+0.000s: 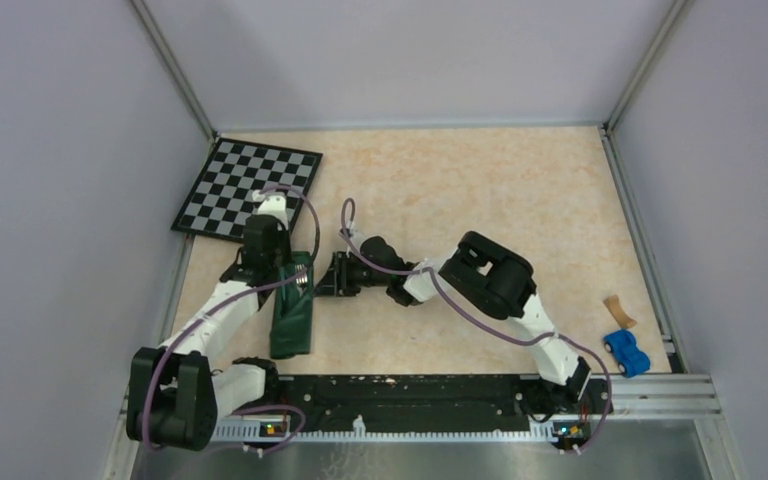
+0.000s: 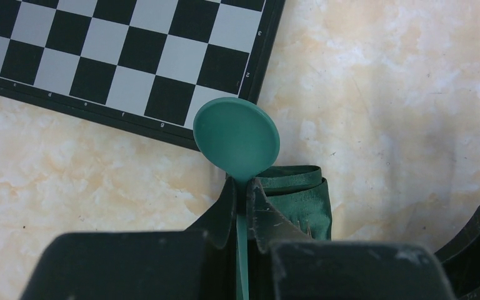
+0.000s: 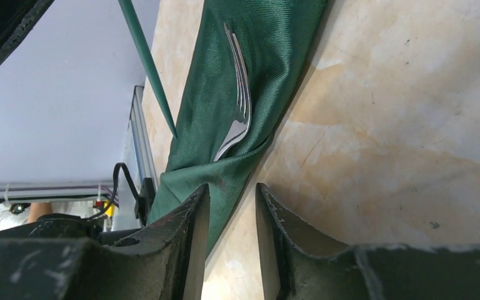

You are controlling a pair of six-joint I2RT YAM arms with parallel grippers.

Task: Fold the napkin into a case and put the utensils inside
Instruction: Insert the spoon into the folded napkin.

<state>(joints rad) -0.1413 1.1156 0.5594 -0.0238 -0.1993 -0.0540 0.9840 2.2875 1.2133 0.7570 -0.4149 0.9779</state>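
Careful: left gripper [image 2: 244, 187] clenched on the teal-headed utensil [image 2: 236, 139], right gripper [image 3: 232, 206] part-open at the case [image 3: 269, 50]'s right edge. The handle tip may snag cloth.

Narrow grn case [image 1: 292, 318] lies flat w/ fork [image 3: 240, 94] partway in, teal spoon [image 2: 236, 137] upright above.

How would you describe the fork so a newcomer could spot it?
Find the checkered board at the table's far left; the narrow green case lies by its near edge. On that cloth rests the fork: silver, tined, unlike the teal-headed utensil.
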